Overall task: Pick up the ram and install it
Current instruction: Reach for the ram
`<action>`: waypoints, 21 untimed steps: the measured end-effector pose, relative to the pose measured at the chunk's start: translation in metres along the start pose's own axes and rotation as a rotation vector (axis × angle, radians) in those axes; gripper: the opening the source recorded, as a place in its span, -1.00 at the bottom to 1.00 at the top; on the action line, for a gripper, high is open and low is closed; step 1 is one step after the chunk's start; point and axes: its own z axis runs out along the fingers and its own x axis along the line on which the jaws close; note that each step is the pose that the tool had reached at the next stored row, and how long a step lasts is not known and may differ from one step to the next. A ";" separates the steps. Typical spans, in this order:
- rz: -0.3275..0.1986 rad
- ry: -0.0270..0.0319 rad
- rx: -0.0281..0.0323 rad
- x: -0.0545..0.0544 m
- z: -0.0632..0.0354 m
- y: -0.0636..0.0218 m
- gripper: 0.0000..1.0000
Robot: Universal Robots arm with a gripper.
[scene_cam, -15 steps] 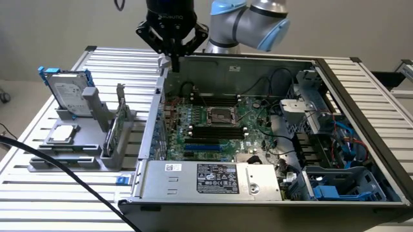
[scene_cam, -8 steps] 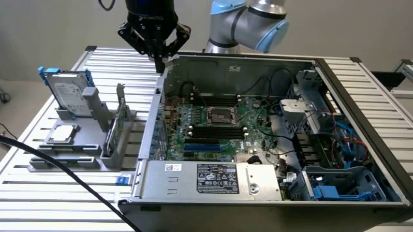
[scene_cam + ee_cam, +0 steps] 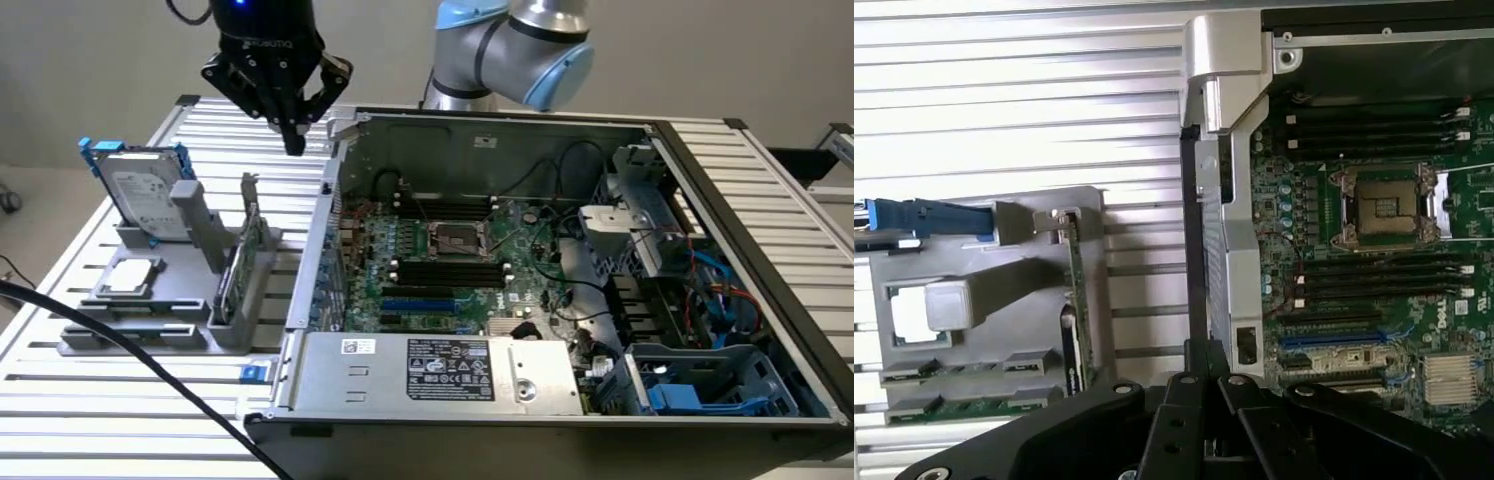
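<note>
The end effector [image 3: 296, 140] [image 3: 1206, 372] hangs clenched and empty above the slatted tabletop [image 3: 147, 400], just outside the open computer case [image 3: 327, 215]. Below it, toward the exterior view's left, the ram [image 3: 244, 255] [image 3: 1076, 300] stands on edge in a gray holder [image 3: 160, 335].

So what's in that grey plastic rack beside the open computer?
The grey plastic rack holds an upright silver hard drive in a blue frame, a flat square silver processor chip, and the long green ram stick on edge. The ram's bottom edge is hidden.
</note>
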 end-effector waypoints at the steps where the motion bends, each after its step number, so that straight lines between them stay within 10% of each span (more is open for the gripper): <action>1: 0.000 -0.0001 0.0012 0.004 0.0008 -0.0004 -0.79; 21: 0.000 0.0010 0.0183 0.092 0.0175 -0.0087 -0.79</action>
